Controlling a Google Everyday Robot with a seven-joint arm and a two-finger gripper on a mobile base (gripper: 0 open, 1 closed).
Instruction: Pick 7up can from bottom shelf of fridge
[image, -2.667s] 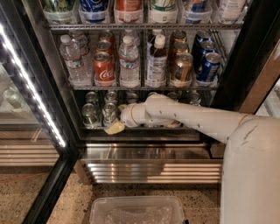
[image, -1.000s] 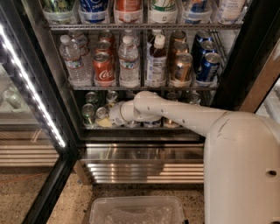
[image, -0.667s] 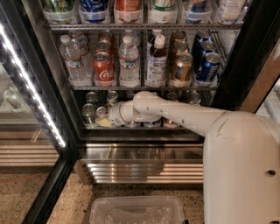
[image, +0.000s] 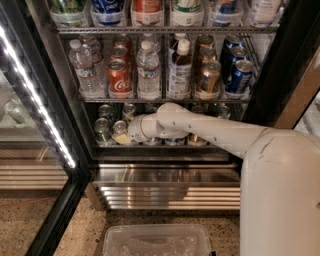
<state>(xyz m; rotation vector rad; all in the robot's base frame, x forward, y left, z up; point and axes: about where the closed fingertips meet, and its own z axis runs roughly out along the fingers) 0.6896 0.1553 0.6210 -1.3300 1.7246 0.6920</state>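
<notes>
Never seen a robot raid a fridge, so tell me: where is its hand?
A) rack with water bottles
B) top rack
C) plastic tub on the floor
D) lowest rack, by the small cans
D: the gripper sits among the small cans at the left of the bottom shelf, under the water bottles.
</notes>
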